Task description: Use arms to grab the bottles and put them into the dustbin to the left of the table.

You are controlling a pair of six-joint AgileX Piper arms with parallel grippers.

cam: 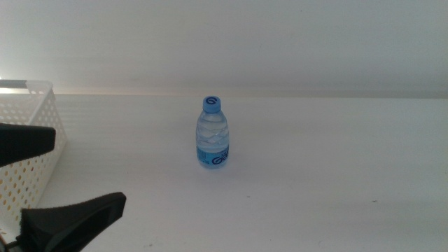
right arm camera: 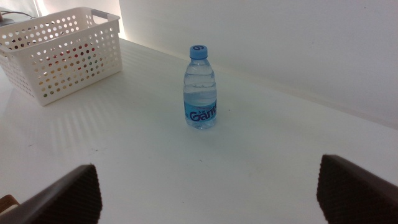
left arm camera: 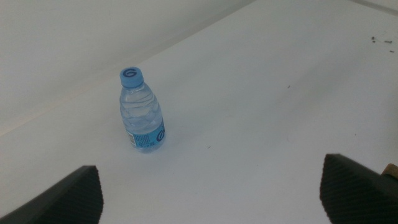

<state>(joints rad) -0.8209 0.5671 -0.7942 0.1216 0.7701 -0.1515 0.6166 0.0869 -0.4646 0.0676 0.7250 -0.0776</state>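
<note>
1. My left gripper (cam: 42,178) hangs wide open and empty, beside the white perforated dustbin (cam: 28,119).
2. The blue-capped water bottle (cam: 213,133) stands upright mid-table (cam: 336,168), well apart.
3. My right gripper (right arm camera: 208,193) is open and empty too.

Plain pale wall (cam: 280,42) at the back, a few tiny dark specks (left arm camera: 380,40) in the left wrist view

Soft, bright, even light washes the white worktop (cam: 315,175); a warm glow lines its far edge, shadows are faint, and the middle view looks hazy.
</note>
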